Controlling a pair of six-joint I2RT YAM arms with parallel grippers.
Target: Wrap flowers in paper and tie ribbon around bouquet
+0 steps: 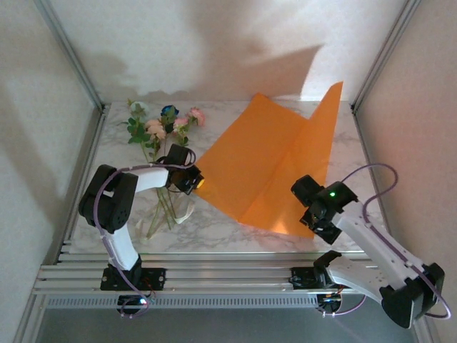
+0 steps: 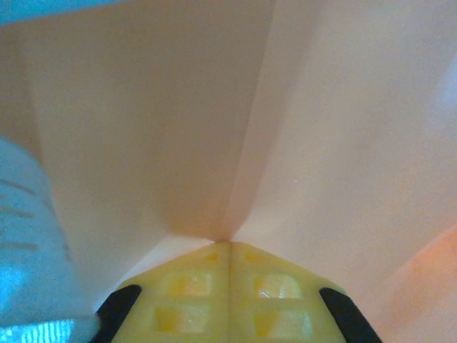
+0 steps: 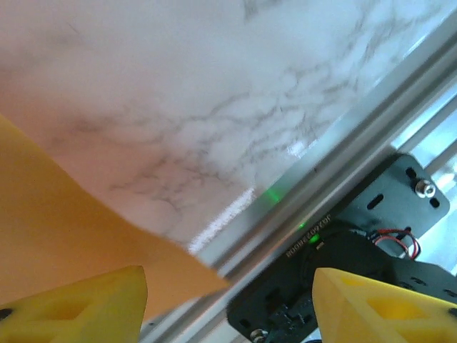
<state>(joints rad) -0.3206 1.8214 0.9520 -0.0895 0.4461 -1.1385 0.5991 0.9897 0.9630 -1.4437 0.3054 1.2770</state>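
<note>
Top external view: the paper lies creased on the marble counter, its far right corner curling upward. The flowers rest just left of it, blooms far and stems toward me, not yet on the sheet. Left wrist view: the left gripper has its yellow fingers pressed together on the sheet's left corner, and the orange film fans up from the pinch. Right wrist view: the right gripper hangs over the counter's near rail with its fingers spread apart and holding nothing; a corner of the sheet lies beside one of them. I judge the step to be arranging the paper for wrapping. To do it well, I would bring the right fingers around that near corner before closing. I would then move both arms together, low and slow, so the glossy film neither slips nor tears, and steer the left arm clear of the stems.
</note>
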